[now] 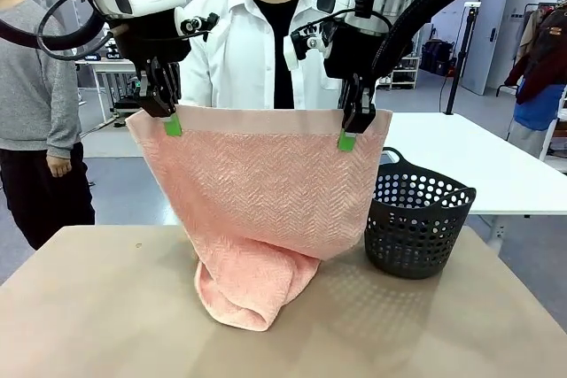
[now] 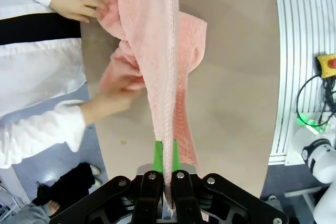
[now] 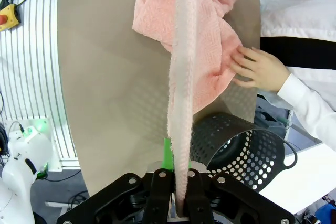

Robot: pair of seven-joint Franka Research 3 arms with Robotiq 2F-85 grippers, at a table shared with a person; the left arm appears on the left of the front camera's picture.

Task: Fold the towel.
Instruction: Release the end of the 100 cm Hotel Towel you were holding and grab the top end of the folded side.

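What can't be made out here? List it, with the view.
- Front view: hands of the person, behind the towel.
- Front view: towel's lower corners, bunched under itself on the table.
- Wrist views: left gripper and right gripper pad contact, covered by cloth.

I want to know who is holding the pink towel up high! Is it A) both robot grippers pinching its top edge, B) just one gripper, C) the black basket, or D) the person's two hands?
A: the left gripper and the right gripper each pinch a top corner of the towel, while the person's hands only touch its lower part lying on the table.
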